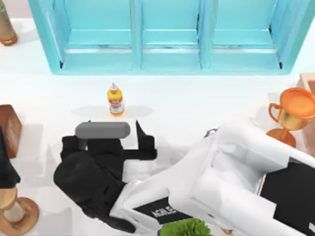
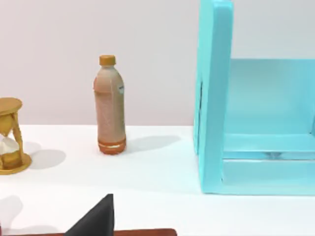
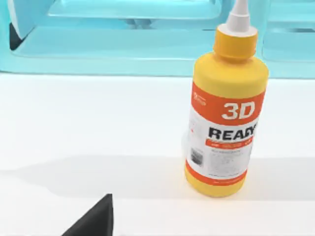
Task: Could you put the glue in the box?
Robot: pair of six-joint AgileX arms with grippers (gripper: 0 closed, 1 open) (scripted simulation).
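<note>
- While the right arm stretches in from the near right corner, a bare strip of white table runs between it and the box's near edge.
- The box spans most of the far side. Its walls rise at left and right, and two upright dividers split it into three compartments.
- All three compartments open toward the near side, each with a low lip along the front.
- Off the box's far left corner stands an amber bottle, well apart from the action. The left wrist view shows it upright beside the box's outer wall.
- Along the left edge sit a brown block and, nearer, an hourglass, with the left arm parked between them.
- On the right, a copper trophy stands just beyond the right arm's elbow, and a green plant peeks in at the near edge.
- The glue stands upright on the table, outside the box, just in front of the left compartment and toward its right divider.
- The right gripper sits just near of the glue with its fingers spread apart, not touching it.
- From the right wrist view, the glue looms close with its label facing the camera. One dark fingertip shows low beside it, with a gap between them.
</note>
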